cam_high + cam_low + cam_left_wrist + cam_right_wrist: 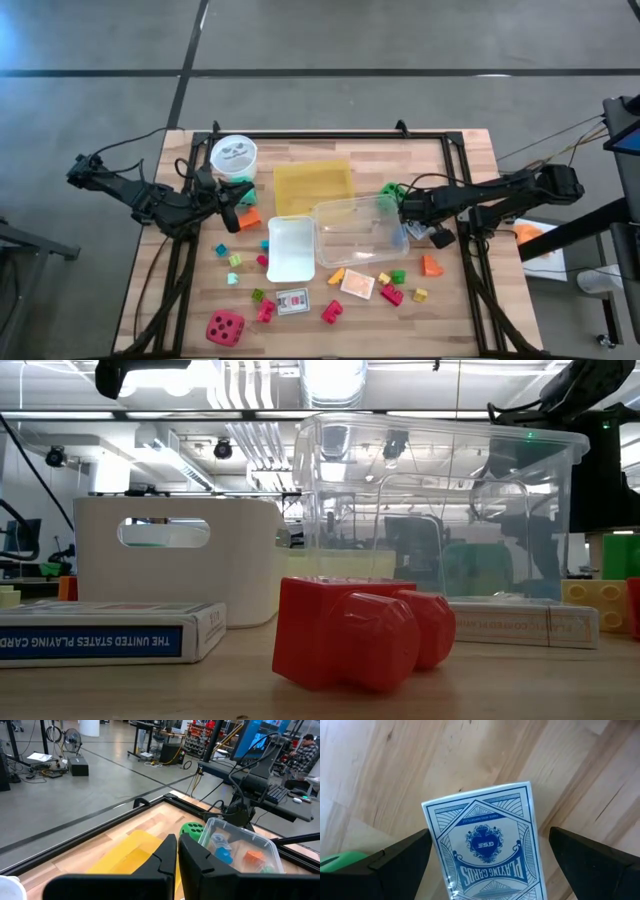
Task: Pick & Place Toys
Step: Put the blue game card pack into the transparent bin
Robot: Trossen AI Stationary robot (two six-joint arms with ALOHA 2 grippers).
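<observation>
One card pack [487,842] matters for the coming move: it lies flat on the bench [465,300] directly beneath the right end effector [487,860], just beside the clear box [360,232] toward the bench's right edge. The fingers stand wide apart, one on either side of the pack, nothing gripped. Its long axis runs along the gap between the fingers, so a close would likely catch its narrow width. The left end effector [177,852], pinched shut and empty, waits near the white cup [233,153] at the left side, much farther off.
</observation>
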